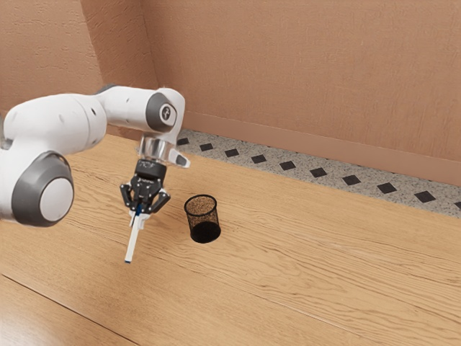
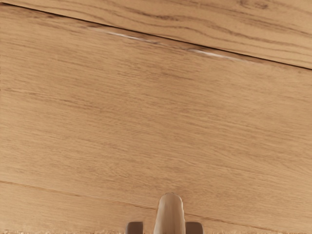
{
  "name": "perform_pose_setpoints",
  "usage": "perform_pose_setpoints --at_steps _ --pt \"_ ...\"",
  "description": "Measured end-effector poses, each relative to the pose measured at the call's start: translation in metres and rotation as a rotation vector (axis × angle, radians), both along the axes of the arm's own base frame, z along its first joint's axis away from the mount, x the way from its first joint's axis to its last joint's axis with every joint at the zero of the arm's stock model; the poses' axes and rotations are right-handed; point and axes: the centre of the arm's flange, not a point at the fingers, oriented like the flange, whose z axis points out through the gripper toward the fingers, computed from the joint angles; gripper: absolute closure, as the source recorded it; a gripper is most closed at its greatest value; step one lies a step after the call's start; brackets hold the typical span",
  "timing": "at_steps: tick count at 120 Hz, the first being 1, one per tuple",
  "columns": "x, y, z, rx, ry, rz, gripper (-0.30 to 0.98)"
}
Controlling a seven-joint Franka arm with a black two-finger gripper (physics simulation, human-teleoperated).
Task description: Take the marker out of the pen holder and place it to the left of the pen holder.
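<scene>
My gripper [image 1: 138, 210], pointing down at a tilt, is shut on the marker [image 1: 132, 244] near its blue upper part. The white body of the marker slants down from the fingers, roughly in line with the hand; whether its lower end touches the table I cannot tell. In the wrist view the marker [image 2: 170, 217] is at the lower edge, between the dark fingertips of my gripper [image 2: 164, 228]. The black mesh pen holder [image 1: 203, 219] stands upright, apart from the marker, toward the exterior view's right.
The wooden table [image 1: 302, 267] extends beneath the gripper and pen holder, with dark seams between its boards. Behind it run a grey strip with black diamonds [image 1: 318, 173] and a brown wall [image 1: 302, 79].
</scene>
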Motion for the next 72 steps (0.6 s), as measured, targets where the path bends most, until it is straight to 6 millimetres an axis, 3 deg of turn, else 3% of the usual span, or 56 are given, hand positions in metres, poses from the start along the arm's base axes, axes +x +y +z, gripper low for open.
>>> perform_pose_setpoints --at_steps 14,34,40,48,60,72 --pt "-0.002 0.002 -0.005 0.007 0.021 0.011 0.74" --pt "-0.002 0.005 -0.012 0.008 0.023 0.031 0.37" --pt "0.0 0.014 -0.002 0.023 -0.006 0.044 0.3" --pt "0.004 0.018 0.038 0.022 -0.093 0.058 0.22" --pt "0.004 -0.001 0.138 -0.003 -0.302 0.031 0.13" --pt "-0.047 -0.02 0.22 -0.002 -0.472 -0.009 0.08"
